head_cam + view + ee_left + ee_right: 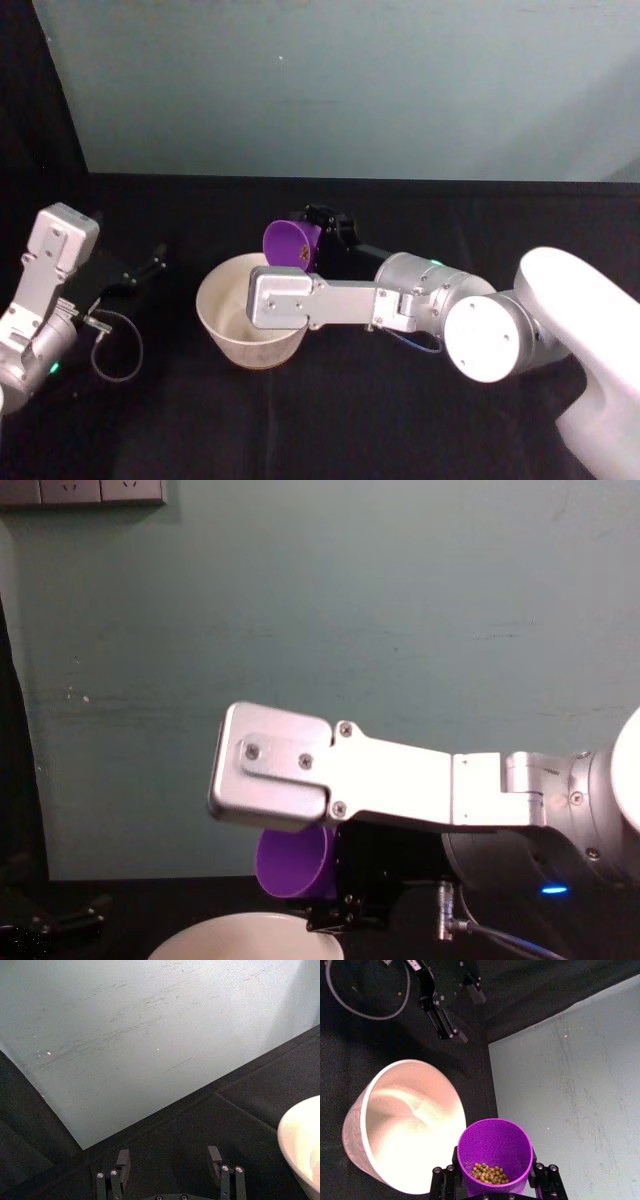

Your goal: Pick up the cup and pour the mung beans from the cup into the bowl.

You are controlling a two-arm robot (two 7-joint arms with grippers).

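Cup tilted just above bowl, gripped by right pincer

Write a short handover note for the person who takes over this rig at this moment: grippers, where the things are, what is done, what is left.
Right gripper: shut on the cup, holding it tilted in the air over the far rim of the bowl.
Left gripper: open, holding nothing, parked to the left of the bowl.
Mung beans: in the bottom of the cup; none can be seen in the bowl.
Done: cup picked up and brought to the bowl.
Left: tip the cup further so the beans fall into the bowl.
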